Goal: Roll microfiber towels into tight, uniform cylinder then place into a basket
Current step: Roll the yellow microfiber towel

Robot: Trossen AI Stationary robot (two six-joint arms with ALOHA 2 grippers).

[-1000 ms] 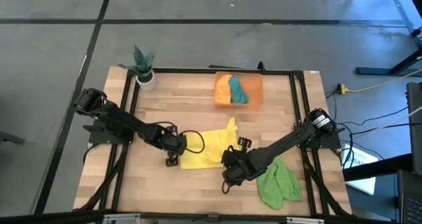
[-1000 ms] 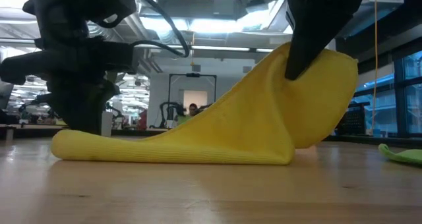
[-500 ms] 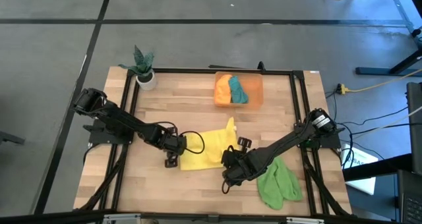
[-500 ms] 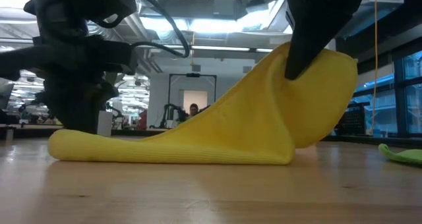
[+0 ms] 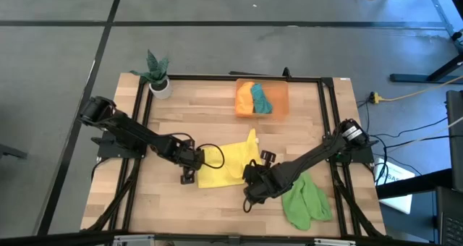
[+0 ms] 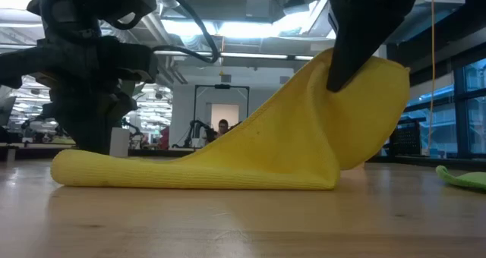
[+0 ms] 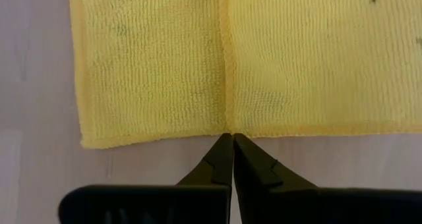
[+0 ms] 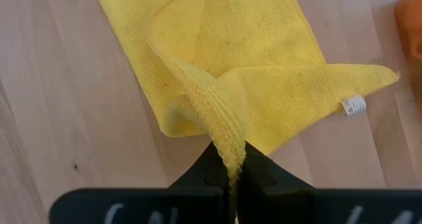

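While two towels, orange and teal, are held in the basket at the desk's far edge | yellow towel mid-desk, unrolled; green towel near right, untouched | left tool closed at the yellow hem, grip not confirmed | right tool clamped on a raised yellow fold.

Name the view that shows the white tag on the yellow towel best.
The right wrist view: the white tag sits in plain sight at one edge of the yellow towel, near a pointed corner. The low and left wrist views show the towel but no tag that can be made out.
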